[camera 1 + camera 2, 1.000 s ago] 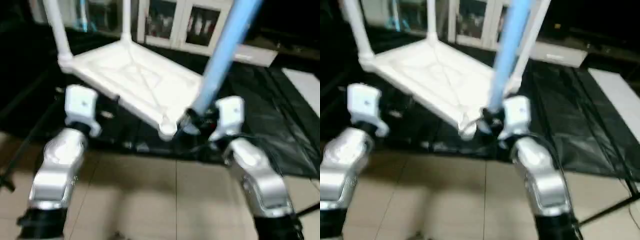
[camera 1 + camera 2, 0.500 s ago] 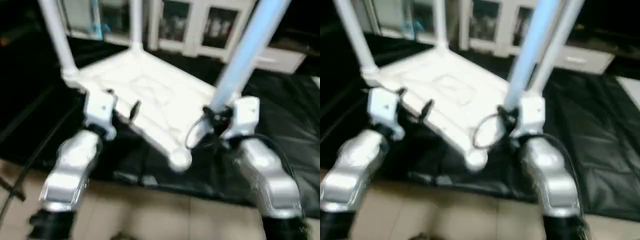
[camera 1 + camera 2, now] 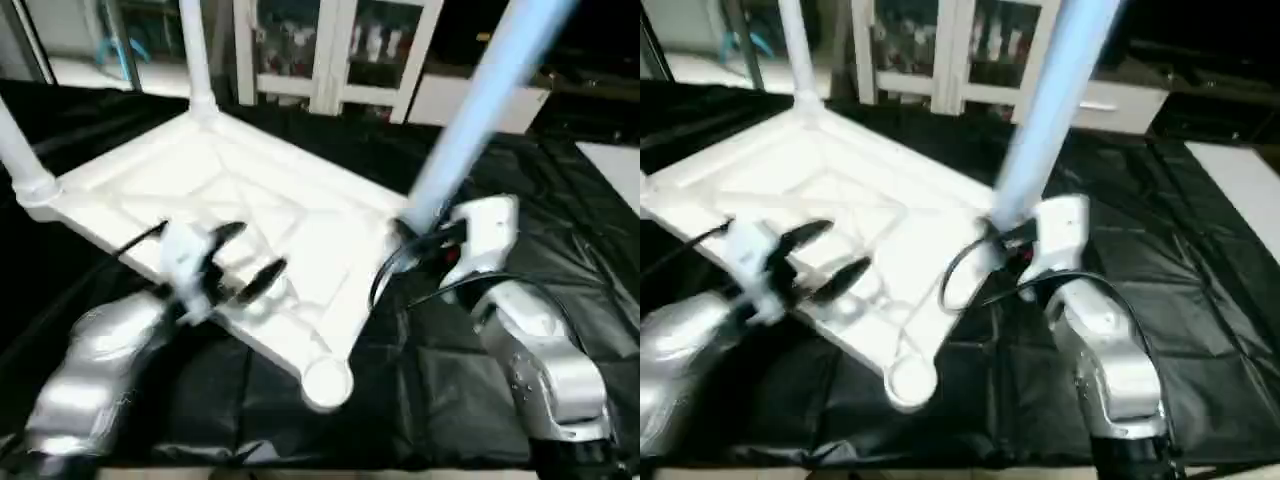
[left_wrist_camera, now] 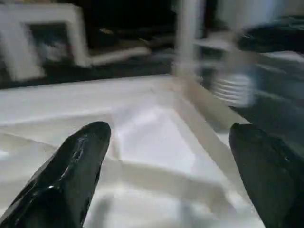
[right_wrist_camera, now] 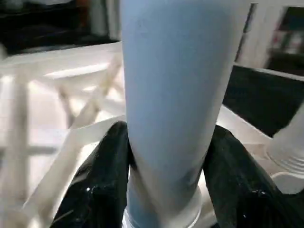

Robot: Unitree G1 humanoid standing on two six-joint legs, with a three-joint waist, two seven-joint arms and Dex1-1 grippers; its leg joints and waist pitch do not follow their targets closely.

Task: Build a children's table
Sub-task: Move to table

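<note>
The children's table top point(image 3: 250, 205) lies upside down on a black sheet, its X-ribbed underside facing up. White legs stand in the far left corner point(image 3: 20, 160) and the back corner point(image 3: 195, 50). The near corner socket point(image 3: 325, 380) is empty. My right gripper point(image 3: 420, 240) is shut on the lower end of a pale bluish leg point(image 3: 480, 100) at the top's right corner. In the right wrist view both fingers point(image 5: 102, 180) clasp that leg point(image 5: 166, 95). My left gripper point(image 3: 245, 260) hovers open over the ribs by the near edge, holding nothing, its fingers point(image 4: 71, 166) spread wide.
A crumpled black sheet point(image 3: 470, 370) covers the work table under and to the right of the table top. White glass-fronted cabinets point(image 3: 340, 50) line the back. A strip of pale floor point(image 3: 300, 472) shows at the near edge.
The camera has tilted and shifted. My left gripper has moved from beside the near edge to over the ribbed underside. The right gripper keeps its hold on the leg.
</note>
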